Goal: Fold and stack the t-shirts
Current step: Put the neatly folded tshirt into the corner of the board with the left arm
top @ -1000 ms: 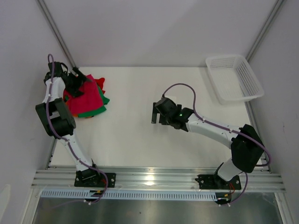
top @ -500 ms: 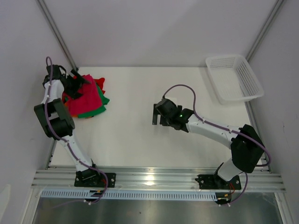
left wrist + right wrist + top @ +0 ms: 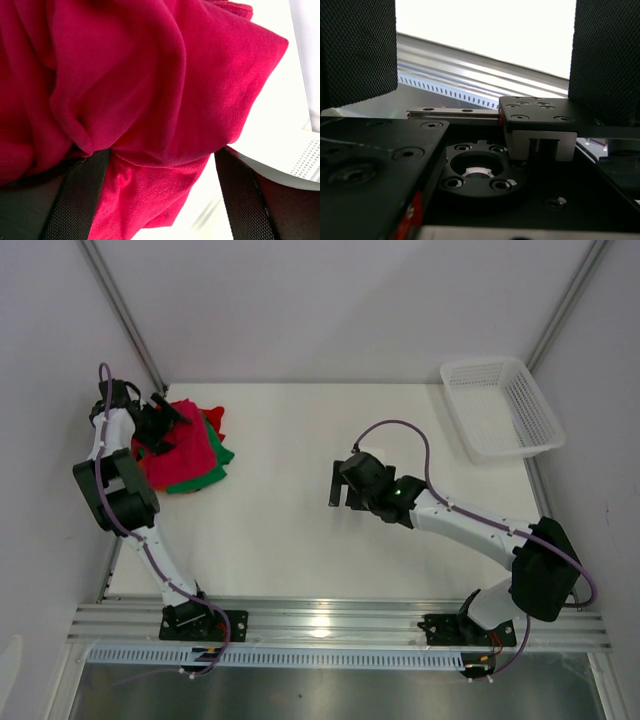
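Crimson-over-green cloth t-shirts (image 3: 188, 452) lay heaped at the bench's (image 3: 280, 535) far-left corner.
Left tool (image 3: 168, 412) gaped astride crimson cloth; right tool (image 3: 334, 486) gaped mid-bench; white plastic mesh basket (image 3: 458, 410) sat far-right.

We find the pile of t-shirts (image 3: 190, 458) at the far left of the table (image 3: 290, 540), with the left gripper (image 3: 163, 422) over its left edge. The mesh basket (image 3: 483, 364) sits in the far right corner. The right gripper (image 3: 337, 485) hangs near the middle, well apart from both.
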You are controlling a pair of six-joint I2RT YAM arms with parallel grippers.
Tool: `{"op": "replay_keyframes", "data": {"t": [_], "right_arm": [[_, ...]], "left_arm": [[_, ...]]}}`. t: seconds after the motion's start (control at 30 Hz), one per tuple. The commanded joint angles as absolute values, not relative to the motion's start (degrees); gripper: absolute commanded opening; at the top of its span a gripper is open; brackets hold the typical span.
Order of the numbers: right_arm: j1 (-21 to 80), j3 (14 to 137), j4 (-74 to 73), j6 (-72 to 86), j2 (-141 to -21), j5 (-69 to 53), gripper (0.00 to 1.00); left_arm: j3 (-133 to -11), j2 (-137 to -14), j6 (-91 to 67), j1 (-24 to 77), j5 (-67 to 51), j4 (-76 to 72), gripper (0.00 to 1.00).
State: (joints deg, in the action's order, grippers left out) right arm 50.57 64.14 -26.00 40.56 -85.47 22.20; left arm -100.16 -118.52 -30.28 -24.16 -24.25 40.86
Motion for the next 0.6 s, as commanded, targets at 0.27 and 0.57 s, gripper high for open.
{"op": "replay_keyframes", "data": {"t": [0.27, 0.57], "right_arm": [[51.06, 60.91, -28.21, 43.59, -78.76, 26.01, 0.99], [51.24, 58.36, -26.11, 45.26, -78.40, 25.93, 0.99]], "left_arm": [[-100.81, -122.79, -26.89, -26.02, -18.46, 49.83, 0.92], [-103.80, -110.59, -29.09, -25.93, -23.11, 50.36, 0.94]]}}
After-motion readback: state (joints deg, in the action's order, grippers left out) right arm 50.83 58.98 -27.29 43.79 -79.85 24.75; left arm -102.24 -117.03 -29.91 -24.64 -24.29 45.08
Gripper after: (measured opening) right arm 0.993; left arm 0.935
